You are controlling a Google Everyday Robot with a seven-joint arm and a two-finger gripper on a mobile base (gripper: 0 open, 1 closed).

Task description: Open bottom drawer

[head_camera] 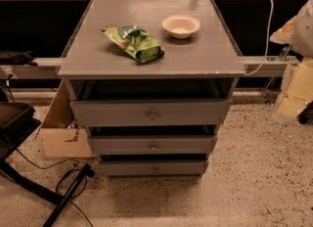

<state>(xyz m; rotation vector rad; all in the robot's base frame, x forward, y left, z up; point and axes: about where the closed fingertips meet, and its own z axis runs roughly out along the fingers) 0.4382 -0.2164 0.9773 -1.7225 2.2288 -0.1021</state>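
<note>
Camera view: I see a speckled floor [254, 172] and a grey cabinet [151, 50] with a flat, smooth top. A pale blurry arm [297, 89] is at the right edge. My gripper is somewhere in that blur, and I cannot tell if it is loose or clenched. The bottom drawer [153, 168], thin and flat, sits lowest, well apart from the arm, down and left. On top lie a crinkly green bag [133, 42] and a round pale bowl [181, 26].
</note>
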